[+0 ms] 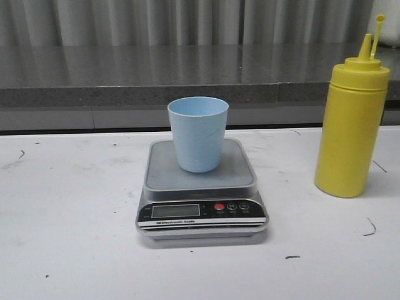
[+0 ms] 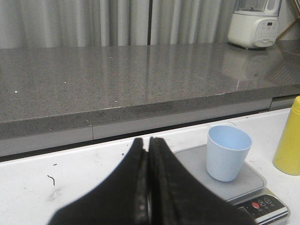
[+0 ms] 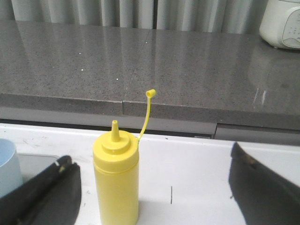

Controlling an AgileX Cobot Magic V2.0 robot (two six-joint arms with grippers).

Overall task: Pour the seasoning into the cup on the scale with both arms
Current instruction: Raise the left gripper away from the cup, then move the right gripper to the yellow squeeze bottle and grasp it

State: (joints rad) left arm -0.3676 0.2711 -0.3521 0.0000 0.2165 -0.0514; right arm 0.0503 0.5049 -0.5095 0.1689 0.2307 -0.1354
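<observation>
The light blue cup point(image 1: 198, 133) stands upright on the silver-grey scale point(image 1: 201, 187) at the table's middle. The yellow seasoning bottle point(image 1: 352, 125) stands upright to the right of the scale, cap off and hanging on its tether. No gripper shows in the front view. In the left wrist view my left gripper point(image 2: 149, 145) is shut and empty, short of the cup point(image 2: 227, 152) and scale point(image 2: 243, 180). In the right wrist view my right gripper point(image 3: 152, 168) is open wide, with the bottle point(image 3: 116, 180) between its fingers, nearer one finger point(image 3: 51, 187), not touched.
A grey stone counter point(image 1: 156, 72) runs along the back behind the white table point(image 1: 75, 212). A white appliance point(image 2: 254, 26) stands on that counter at the far right. Grey curtains hang behind.
</observation>
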